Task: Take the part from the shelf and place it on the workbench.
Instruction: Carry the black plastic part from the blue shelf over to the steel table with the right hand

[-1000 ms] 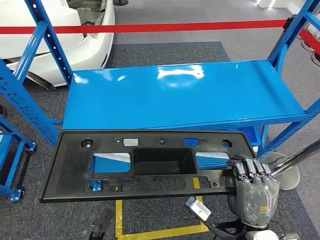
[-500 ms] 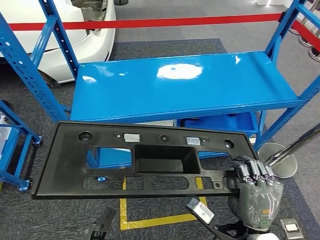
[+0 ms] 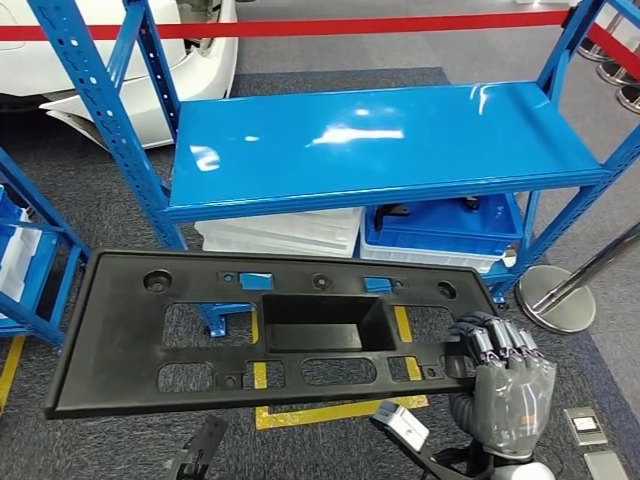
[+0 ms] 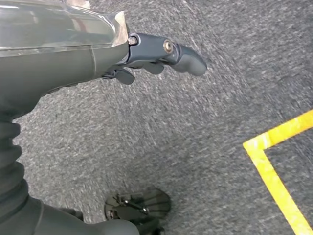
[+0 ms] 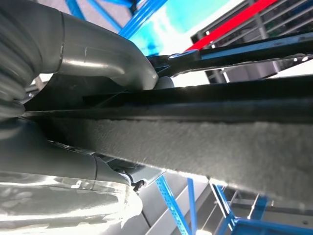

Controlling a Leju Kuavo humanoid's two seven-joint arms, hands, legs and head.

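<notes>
**Q:** Where was the part at that point, and which hand did you have on it?

**A:** The black part (image 3: 272, 330) was already off the blue shelf (image 3: 377, 140). It sat low across the head view, clear of the shelf's front edge, with carpet and yellow floor tape (image 3: 340, 410) showing through its cut-outs. Your right hand (image 3: 504, 385) was clenched on its lower right corner, fingers (image 3: 494, 340) wrapped over the near edge. The right wrist view backed that up: the thick dark edge ran right through the grasp.

**Q:** And the left hand?

**A:** The left hand (image 4: 110, 54) was looking at grey carpet in its wrist view, fingers stretched out with nothing between them, so I'd call it released. It wasn't propping up the part's left end from below; that view shows no part at the hand.

**Q:** So what did the next move hinge on?

**A:** The long axis. It ran left to right across the frame, and you only had a sure grip at the far right end, so nearly the whole length stuck out to the left of your hand. No workbench was in sight, so I'd guess any turn would swing that left end wide, near the blue upright (image 3: 98, 110) at upper left.
</notes>
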